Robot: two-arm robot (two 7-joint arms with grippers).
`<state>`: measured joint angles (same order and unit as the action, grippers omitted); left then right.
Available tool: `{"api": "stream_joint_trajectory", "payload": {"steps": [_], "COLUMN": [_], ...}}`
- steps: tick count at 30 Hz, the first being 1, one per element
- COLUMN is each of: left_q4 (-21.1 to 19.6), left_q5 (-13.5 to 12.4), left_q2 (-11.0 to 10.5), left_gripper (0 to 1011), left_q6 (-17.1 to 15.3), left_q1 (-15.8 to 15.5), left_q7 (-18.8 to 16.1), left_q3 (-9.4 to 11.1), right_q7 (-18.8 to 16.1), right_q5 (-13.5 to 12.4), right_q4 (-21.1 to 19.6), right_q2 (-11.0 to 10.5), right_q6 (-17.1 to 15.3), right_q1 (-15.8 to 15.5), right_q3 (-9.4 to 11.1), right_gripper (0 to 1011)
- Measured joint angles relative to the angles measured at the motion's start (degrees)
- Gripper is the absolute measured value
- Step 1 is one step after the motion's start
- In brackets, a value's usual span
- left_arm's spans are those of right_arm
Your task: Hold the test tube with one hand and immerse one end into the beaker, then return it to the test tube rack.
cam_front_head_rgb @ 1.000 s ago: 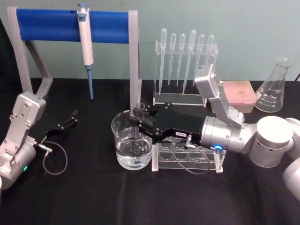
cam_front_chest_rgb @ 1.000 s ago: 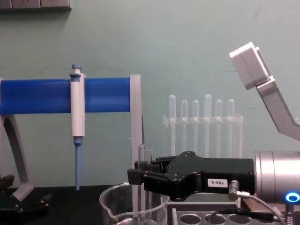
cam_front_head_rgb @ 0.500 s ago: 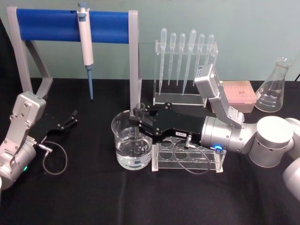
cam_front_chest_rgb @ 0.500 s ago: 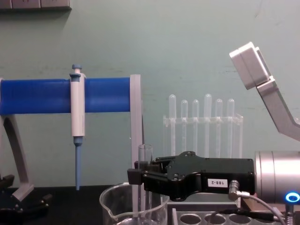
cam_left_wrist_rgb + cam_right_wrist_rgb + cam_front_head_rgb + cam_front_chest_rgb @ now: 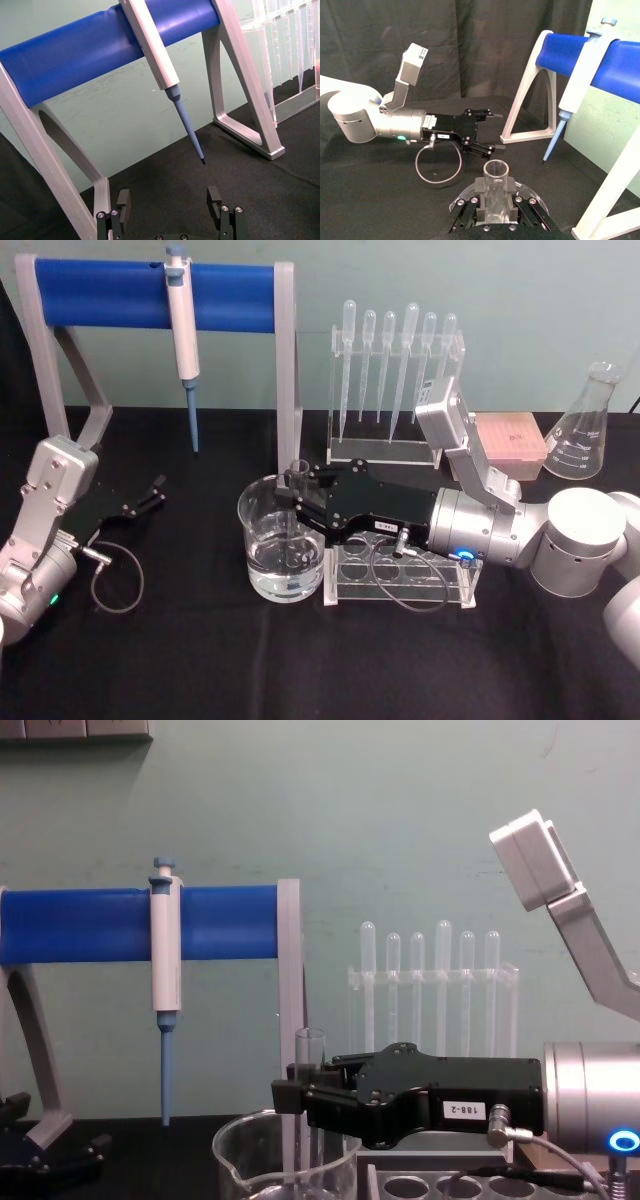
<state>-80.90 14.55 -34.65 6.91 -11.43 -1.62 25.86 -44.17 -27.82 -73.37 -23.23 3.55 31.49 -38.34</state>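
Note:
My right gripper (image 5: 295,492) is shut on the test tube (image 5: 294,510), a clear glass cylinder held upright. The tube's lower end reaches down into the liquid inside the wide glass beaker (image 5: 262,540). From the chest view the test tube (image 5: 310,1105) rises above the beaker (image 5: 240,1150) rim, clamped by the black right gripper (image 5: 300,1100) labelled 188-2. The right wrist view looks down on the test tube's (image 5: 495,192) open rim between the fingers, with the beaker (image 5: 535,204) below. My left gripper (image 5: 150,492) rests open on the black cloth at the left; its fingers (image 5: 122,201) hold nothing.
A clear tube rack (image 5: 400,575) stands right beside the beaker under my right gripper. Behind are a blue-barred stand (image 5: 150,295) with a hanging pipettor (image 5: 182,335), a pipette rack (image 5: 395,380), a pink box (image 5: 510,440) and a conical flask (image 5: 585,425).

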Motion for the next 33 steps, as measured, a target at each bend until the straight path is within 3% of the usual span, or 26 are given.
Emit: {"api": "stream_joint_trajectory", "payload": {"steps": [10, 20, 33], "left_q4": [0.0, 0.0, 0.0], "left_q5": [0.0, 0.0, 0.0], "left_q2": [0.0, 0.0, 0.0], "left_gripper": [1000, 1000, 1000], "left_q6": [0.0, 0.0, 0.0], "left_q1": [0.0, 0.0, 0.0], "left_q7": [0.0, 0.0, 0.0], "left_q3": [0.0, 0.0, 0.0], "right_q7": [0.08, 1.38, 4.27], "right_q5": [-0.3, -1.65, -4.76], "right_q4": [-4.04, -9.96, -17.15], "right_q2": [-0.94, -2.63, -6.65], "right_q6": [0.37, -1.9, -3.86], "right_q1": [-0.45, 0.48, 0.8], "right_q3": [1.05, 2.6, 6.72], "right_gripper": [242, 242, 242]}}
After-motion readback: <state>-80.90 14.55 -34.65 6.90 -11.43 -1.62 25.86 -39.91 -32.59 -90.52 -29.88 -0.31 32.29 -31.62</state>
